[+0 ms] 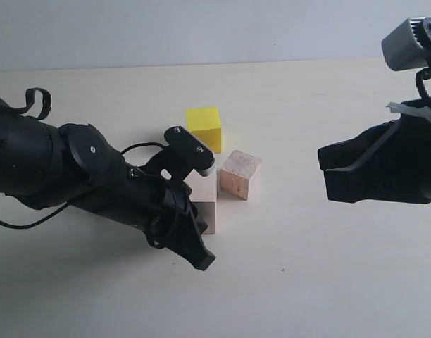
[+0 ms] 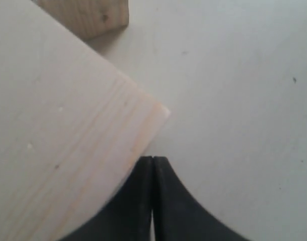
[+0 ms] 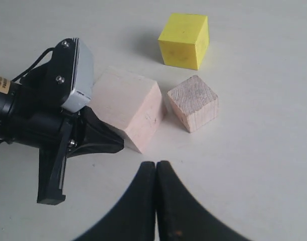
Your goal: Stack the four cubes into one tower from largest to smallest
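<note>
While no cube sits on another, stacking has not begun. Jaws of the left gripper [image 2: 152, 165] are pressed together, empty, tips at the side of the large pale cube [image 3: 128, 103] near a corner; probably nudging the base into place. The right gripper [image 3: 156, 168] hovers apart, jaws likewise together, empty. The yellow cube [image 3: 184, 39] and medium bare-wood cube [image 3: 193, 100] stand near the pale one. The smallest cube is not in view. Next: spread jaws, lift yellow onto pale.

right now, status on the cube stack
left gripper shut beside large pale cube, right gripper shut, both empty. nothing stacked: yellow cube, medium cube loose. fourth cube unseen.
</note>
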Robot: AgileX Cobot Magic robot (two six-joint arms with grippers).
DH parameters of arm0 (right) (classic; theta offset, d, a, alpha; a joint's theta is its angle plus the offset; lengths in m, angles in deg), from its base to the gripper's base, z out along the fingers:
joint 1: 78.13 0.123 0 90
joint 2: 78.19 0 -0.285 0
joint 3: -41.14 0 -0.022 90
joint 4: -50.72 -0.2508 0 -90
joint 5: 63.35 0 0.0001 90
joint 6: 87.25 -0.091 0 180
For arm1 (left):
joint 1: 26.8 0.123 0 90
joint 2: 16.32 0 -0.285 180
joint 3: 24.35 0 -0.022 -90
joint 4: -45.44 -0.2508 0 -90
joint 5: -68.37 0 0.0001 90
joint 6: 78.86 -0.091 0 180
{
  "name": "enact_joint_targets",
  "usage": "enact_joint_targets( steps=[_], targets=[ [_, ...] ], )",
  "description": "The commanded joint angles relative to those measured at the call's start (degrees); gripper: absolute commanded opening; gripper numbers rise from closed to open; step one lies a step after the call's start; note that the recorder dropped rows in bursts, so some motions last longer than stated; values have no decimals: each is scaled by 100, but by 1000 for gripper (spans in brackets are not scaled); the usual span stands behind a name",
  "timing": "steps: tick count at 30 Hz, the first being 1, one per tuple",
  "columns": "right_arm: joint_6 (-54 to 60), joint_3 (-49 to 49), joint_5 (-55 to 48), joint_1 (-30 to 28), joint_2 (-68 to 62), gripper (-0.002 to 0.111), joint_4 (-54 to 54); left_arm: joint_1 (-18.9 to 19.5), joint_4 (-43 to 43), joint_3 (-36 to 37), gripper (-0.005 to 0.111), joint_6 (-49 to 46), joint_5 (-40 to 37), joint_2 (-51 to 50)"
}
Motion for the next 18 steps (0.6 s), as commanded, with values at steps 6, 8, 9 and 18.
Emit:
enact_joint_targets(
  steps=[6,8,9,18],
  targets=[
    [54,23,-131,14,-1,0,60,-2,-3,-487,0,43,270,-11],
    [54,23,-205,14,-1,0,60,21,-15,-487,0,43,283,-35],
    [54,23,-247,14,-1,0,60,36,-30,-487,0,43,271,-47],
    [54,23,-353,14,-1,0,60,80,-206,-454,0,43,-69,-107]
  ],
)
